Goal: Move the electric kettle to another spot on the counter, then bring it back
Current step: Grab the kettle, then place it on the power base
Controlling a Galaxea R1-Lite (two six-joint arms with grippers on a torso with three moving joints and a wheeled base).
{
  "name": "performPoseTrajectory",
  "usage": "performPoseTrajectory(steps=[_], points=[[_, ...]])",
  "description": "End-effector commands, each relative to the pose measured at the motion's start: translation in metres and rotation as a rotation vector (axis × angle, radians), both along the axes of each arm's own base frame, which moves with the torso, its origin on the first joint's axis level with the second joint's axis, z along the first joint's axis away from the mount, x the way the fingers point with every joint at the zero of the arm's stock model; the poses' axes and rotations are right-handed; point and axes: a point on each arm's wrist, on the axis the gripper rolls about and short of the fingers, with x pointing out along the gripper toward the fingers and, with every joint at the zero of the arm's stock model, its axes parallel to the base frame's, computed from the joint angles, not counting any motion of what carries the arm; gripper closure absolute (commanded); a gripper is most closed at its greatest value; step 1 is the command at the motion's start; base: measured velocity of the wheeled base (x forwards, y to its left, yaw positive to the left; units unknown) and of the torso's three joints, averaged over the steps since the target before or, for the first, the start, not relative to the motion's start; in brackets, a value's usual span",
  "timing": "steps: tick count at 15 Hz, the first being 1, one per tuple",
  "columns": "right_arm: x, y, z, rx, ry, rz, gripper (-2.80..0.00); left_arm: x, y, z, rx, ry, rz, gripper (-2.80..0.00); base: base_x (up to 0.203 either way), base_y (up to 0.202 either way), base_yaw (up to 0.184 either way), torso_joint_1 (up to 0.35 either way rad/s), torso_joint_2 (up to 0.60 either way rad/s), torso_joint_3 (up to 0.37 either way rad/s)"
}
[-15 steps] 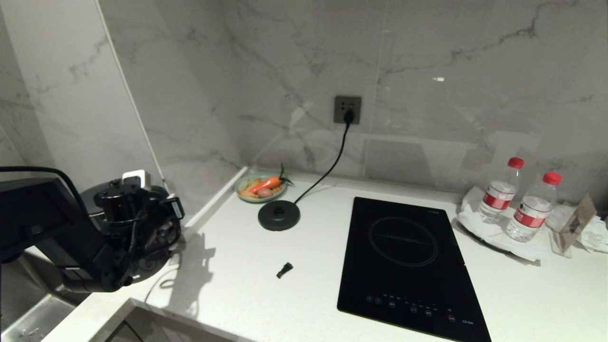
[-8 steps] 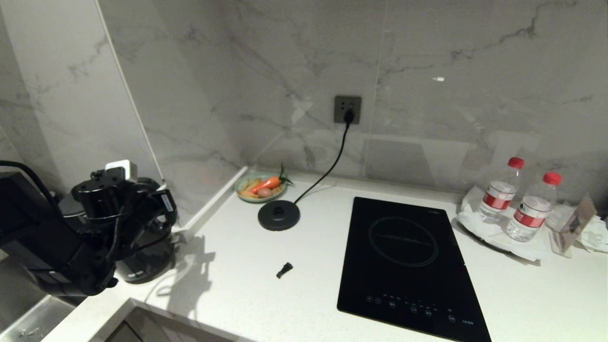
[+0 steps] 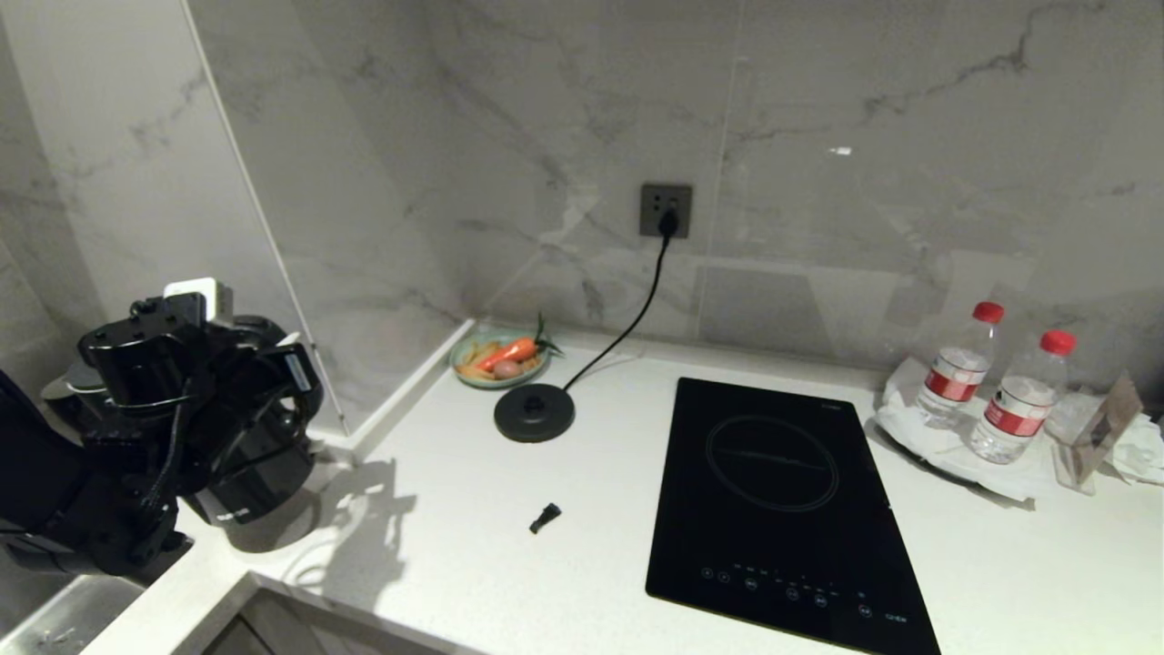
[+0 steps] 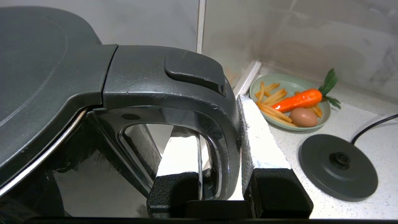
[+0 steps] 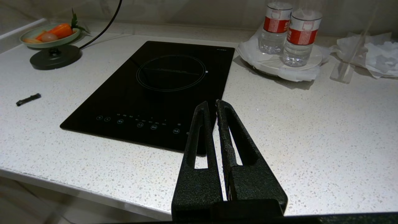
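The glossy black electric kettle hangs at the far left, just above the white speckled counter, near its corner, with its shadow beneath it. My left gripper is shut on the kettle's loop handle. One finger passes through the loop and the other presses on its outer side. The flat lid fills the upper left of my left wrist view. My right gripper is shut and empty, low over the counter's front edge by the hob.
The round corded base disc sits near the back wall beside a green plate of toy food. A black induction hob lies mid-counter, with two water bottles on a tray at the right. A small black piece lies loose. A sink is at the lower left.
My left arm has carried the kettle upward and a little leftward, away from the base disc. The grip on the handle is unchanged. The right arm has not moved.
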Motion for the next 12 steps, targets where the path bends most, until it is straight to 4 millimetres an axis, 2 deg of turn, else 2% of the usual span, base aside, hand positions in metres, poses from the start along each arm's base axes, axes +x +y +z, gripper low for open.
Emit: performPoseTrajectory(steps=[1,7,12], points=[[0.000,0.000,0.000,-0.001,0.000,0.000,0.00,-0.005,-0.003,0.010,0.000,-0.037,-0.007,0.00,0.000,0.000,0.000,0.129,-0.34,-0.173],[0.000,0.000,0.000,-0.001,0.000,0.000,0.00,-0.021,-0.006,0.010,0.001,-0.012,-0.032,0.00,0.000,0.000,0.000,0.141,-0.33,-0.180],[0.000,0.000,0.000,-0.001,0.000,0.000,0.00,-0.031,-0.009,0.007,0.015,0.010,-0.047,0.00,0.000,0.000,0.000,0.087,-0.20,-0.109]])
